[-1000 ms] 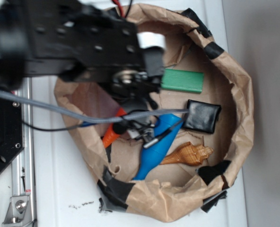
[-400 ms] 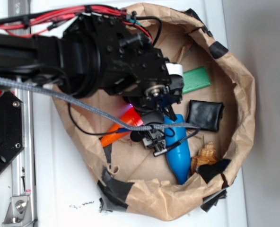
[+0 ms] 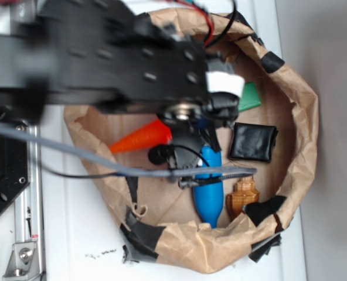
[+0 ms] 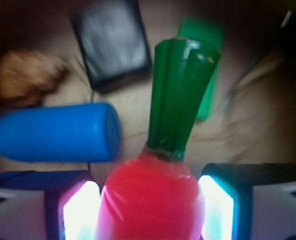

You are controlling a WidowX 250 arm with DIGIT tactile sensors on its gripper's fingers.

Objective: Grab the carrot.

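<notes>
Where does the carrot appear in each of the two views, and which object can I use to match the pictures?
Exterior: the carrot lies left of centre inside the paper bag, its point toward the left, its thick end hidden under the arm.
Wrist: the carrot fills the bottom centre between the fingers of the gripper, green top pointing up.
Shared landmark: the blue bottle-shaped toy, beside the carrot.

A blue bottle-shaped toy (image 3: 210,190) lies just below the tool, inside a brown paper bag (image 3: 302,105) patched with black tape (image 3: 143,235). To the right of the toy stands a brown seashell (image 3: 242,197). A flat black pouch (image 3: 252,142) lies right of the tool, and a green block (image 3: 249,96) shows above the pouch.
</notes>
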